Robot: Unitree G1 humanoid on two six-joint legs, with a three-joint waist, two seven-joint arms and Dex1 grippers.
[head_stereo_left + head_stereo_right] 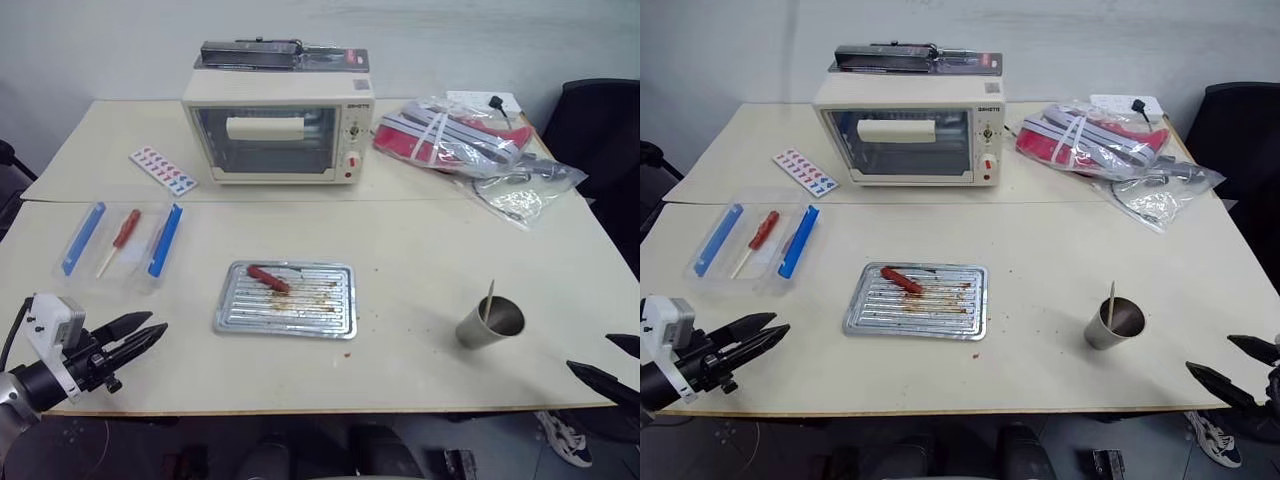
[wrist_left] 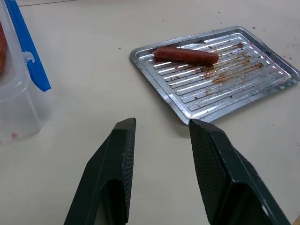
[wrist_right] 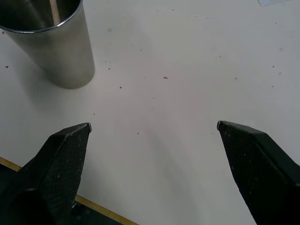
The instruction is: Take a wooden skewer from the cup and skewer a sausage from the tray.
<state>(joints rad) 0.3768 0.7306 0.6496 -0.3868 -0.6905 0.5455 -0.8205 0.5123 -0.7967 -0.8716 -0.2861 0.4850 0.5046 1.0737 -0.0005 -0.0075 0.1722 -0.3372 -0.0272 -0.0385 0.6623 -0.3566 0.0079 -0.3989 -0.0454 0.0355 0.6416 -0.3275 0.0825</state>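
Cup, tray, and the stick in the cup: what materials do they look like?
Small tapered silver cup: likely steel, dull brushed sheen with a bright rim. Flat ribbed rectangular silver tray: thin pressed metal, probably aluminium or steel, with shiny ribs and brown grease stains. Thin pale tan skewer: looks like bare wood, matte.

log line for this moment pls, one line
stage: before pick | left end effector: open, empty | right end effector: open, empty | wooden skewer: in cup | sausage: on tray

A plain office or lab room: bare pale wall (image 1: pixel 500 40), cream table (image 1: pixel 420 250) with toaster oven (image 1: pixel 278 128), black office chair (image 1: pixel 600 130), bagged cables (image 1: pixel 470 145)
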